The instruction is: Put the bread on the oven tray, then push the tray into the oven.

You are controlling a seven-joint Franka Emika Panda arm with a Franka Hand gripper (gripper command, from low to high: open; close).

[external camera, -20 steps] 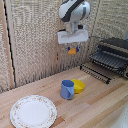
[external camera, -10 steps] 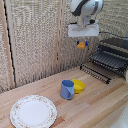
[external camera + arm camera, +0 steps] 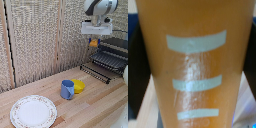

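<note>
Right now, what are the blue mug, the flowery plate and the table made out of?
The blue mug looks like smooth plastic or glazed ceramic; its plain matte blue leaves that open. The plate seems to be glazed ceramic: white, with a small printed pattern round its rim. The table looks like pale wood, since long plank lines and grain run across it.

Orange bread (image 3: pixel 93 43), blue mug (image 3: pixel 67 89), yellow bowl (image 3: pixel 78 86), white floral-rimmed plate (image 3: pixel 33 111), white tool (image 3: pixel 95 38)
</note>
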